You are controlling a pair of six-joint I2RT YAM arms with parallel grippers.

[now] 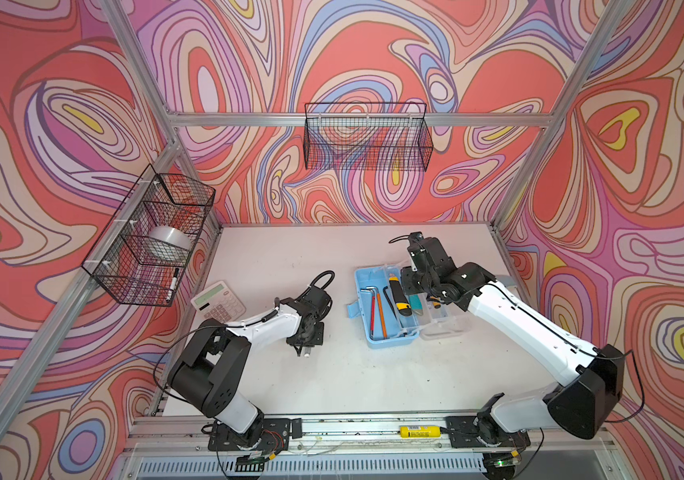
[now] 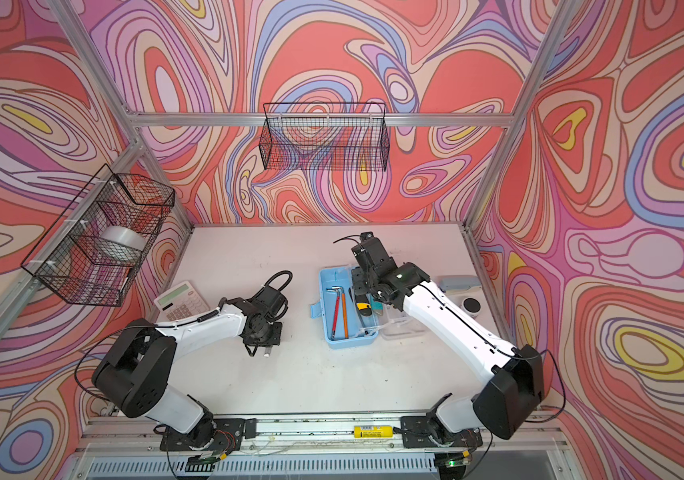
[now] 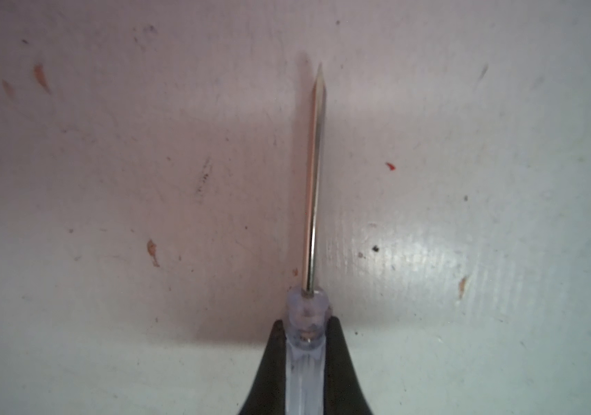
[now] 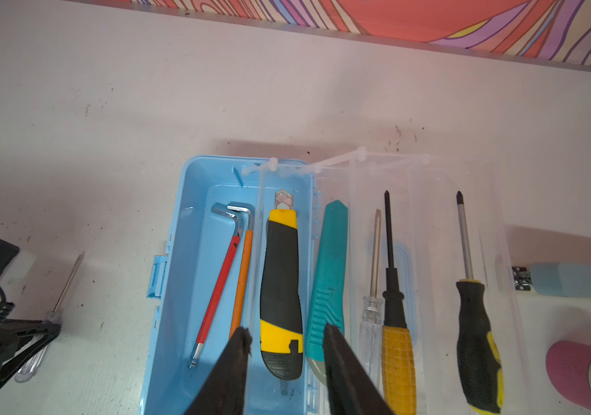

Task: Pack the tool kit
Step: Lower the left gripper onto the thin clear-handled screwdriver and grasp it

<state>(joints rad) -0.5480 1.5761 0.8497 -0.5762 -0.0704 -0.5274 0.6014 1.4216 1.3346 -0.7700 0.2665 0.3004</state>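
The light-blue tool kit box point(image 1: 390, 340) point(image 4: 197, 251) lies open on the table, its clear lid point(image 4: 430, 215) folded out beside it. Inside are three hex keys point(image 4: 236, 266) and a yellow-black utility knife point(image 4: 281, 287). On the lid lie a teal knife point(image 4: 327, 273) and three screwdrivers point(image 4: 396, 345). My right gripper point(image 4: 285, 334) point(image 1: 408, 286) hovers open over the box, its fingers either side of the yellow-black knife without touching it. Left of the box, my left gripper point(image 3: 304, 334) point(image 1: 303, 348) is shut on a clear-handled screwdriver point(image 3: 314, 179) point(image 4: 67, 284) that lies on the table.
A white calculator point(image 1: 218, 300) sits behind the left arm. A pale blue stapler point(image 2: 458, 283) and a pink-and-white roll point(image 4: 588, 377) lie right of the lid. Wire baskets hang on the left wall point(image 1: 153, 237) and back wall point(image 1: 367, 137). A yellow battery point(image 1: 419, 432) rests on the front rail.
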